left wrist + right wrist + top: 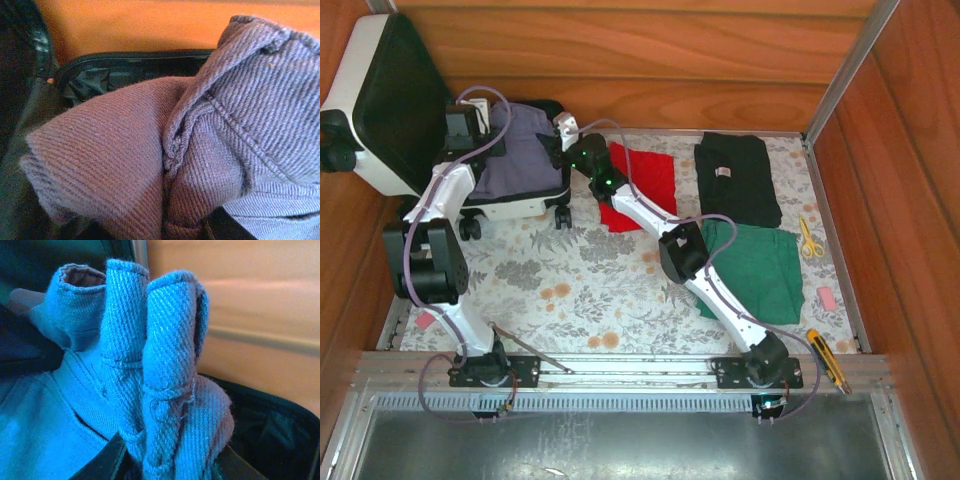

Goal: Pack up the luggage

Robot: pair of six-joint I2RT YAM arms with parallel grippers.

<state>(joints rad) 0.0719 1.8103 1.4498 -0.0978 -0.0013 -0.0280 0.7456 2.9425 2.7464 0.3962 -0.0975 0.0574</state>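
Flowered table (580,290) – open luggage (520,208) holds jeans (525,150); right gripper (560,145) pinches them – left gripper grips them too.

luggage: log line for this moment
luggage open; jeans inside; left gripper at jeans; right gripper shut on jeans; red cloth, black shirt, green cloth unpacked
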